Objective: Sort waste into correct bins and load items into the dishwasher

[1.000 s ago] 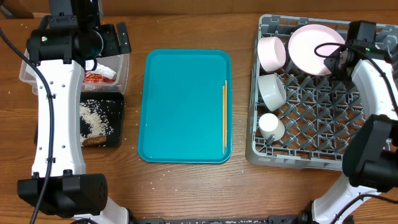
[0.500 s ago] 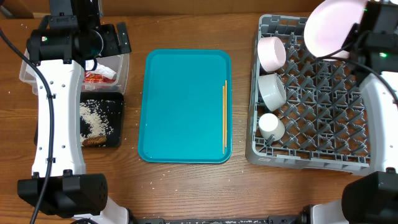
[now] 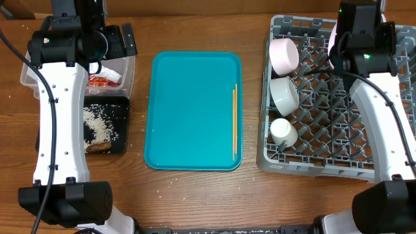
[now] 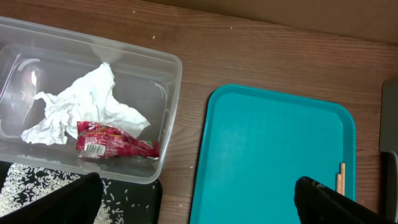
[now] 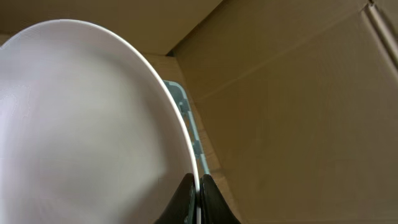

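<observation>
My right gripper [image 5: 198, 186] is shut on the rim of a pale pink plate [image 5: 87, 124], held on edge above the back of the grey dish rack [image 3: 325, 162]. In the overhead view only a sliver of that plate [image 3: 333, 40] shows beside the right arm. In the rack are a pale pink dish on its side [image 3: 284, 55], a grey-green bowl [image 3: 284, 95] and a small white cup [image 3: 283, 131]. The chopsticks [image 3: 234, 120] lie on the teal tray [image 3: 192, 110]. My left gripper [image 4: 199, 205] is open and empty, above the clear tub [image 4: 168, 124] holding crumpled paper [image 4: 87, 102] and the red wrapper [image 4: 115, 147].
The black tray [image 3: 121, 146] in front of the tub holds rice [image 3: 99, 122] and a brown lump [image 3: 99, 147]. A cardboard wall [image 5: 298, 93] stands behind the rack. Stray rice grains lie on the wooden table [image 3: 195, 195].
My right gripper lifted the pale pink plate off the rack and swung it onto its edge; the arm now covers most of it. The left arm has not moved.
</observation>
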`<state>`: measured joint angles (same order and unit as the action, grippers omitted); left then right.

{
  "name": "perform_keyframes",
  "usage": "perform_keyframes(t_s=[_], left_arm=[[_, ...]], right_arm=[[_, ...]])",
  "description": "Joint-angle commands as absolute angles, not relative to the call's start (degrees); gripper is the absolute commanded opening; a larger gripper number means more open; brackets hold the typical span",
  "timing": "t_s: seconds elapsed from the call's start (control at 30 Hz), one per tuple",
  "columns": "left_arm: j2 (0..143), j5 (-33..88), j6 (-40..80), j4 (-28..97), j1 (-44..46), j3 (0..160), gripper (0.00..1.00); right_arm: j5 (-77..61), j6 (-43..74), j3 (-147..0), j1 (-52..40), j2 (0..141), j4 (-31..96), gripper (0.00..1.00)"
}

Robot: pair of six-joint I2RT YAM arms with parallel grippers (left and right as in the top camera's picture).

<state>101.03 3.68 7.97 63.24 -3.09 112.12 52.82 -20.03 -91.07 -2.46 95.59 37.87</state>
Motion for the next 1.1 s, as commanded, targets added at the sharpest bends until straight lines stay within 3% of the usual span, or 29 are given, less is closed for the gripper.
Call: perform_keyframes(t_s=[0.0,0.63,0.67,0.73,0.83,0.93,1.07], left_arm=[[101.0,3.9,7.3,63.2,-3.0,112.7,1.0],[101.0,3.9,7.3,63.2,-3.0,112.7,1.0],[101.0,3.9,7.3,63.2,-3.0,112.7,1.0],[101.0,3.9,7.3,63.2,-3.0,112.7,1.0],[101.0,3.9,7.3,63.2,-3.0,112.7,1.0],[101.0,3.9,7.3,63.2,-3.0,112.7,1.0],[101.0,3.9,7.3,63.2,-3.0,112.7,1.0]], right_arm=[[55.1,-22.8,-91.8,-3.8,98.3,38.0,0.04],[58.8,-23.0,-91.5,-8.2,105.8,36.4,0.05],[58.2,-23.0,-91.5,-8.5,105.8,36.3,0.12],[56.8,-22.8,-91.5,-9.3,105.8,36.2,0.56],[56.7,-21.0,-91.6,-10.2,105.6,36.2,0.86],[55.6,-17.3,-91.6,-10.4,104.4,36.1,1.0],[47.0,-12.8,-91.6,-10.4,100.0,37.9,1.0]])
